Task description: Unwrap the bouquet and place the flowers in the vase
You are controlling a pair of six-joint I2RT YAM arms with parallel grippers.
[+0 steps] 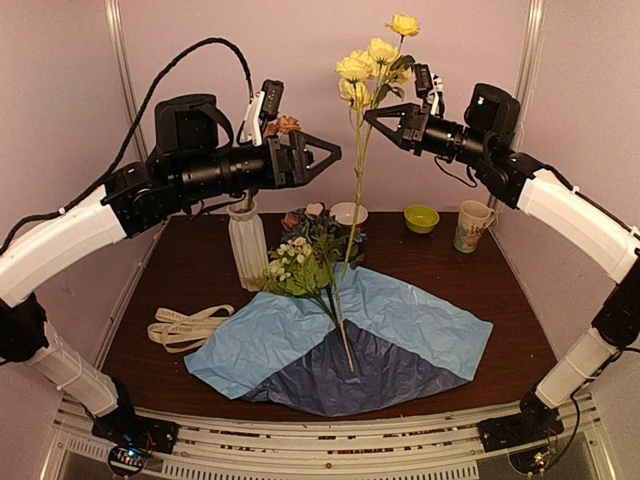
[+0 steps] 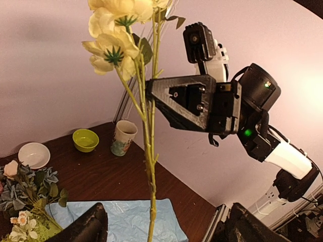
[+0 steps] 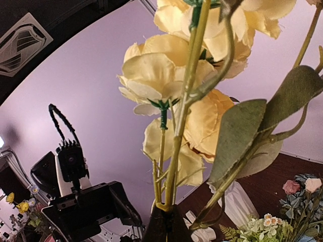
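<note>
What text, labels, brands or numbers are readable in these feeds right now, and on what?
No legible text in any view.
Cream ribbon lying on the table: any print is too small to read.
Cream patterned mug: blurred decoration, no words made out.
Grey emblem on the black panel, right wrist view: a shape only, no letters.

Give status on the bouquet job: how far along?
Done: blue paper lies open flat, ribbon off beside it. In hand: right gripper holds the yellow flower stem raised; left gripper open beside it. Left: that stem and the flowers on the paper go into the vase.
</note>
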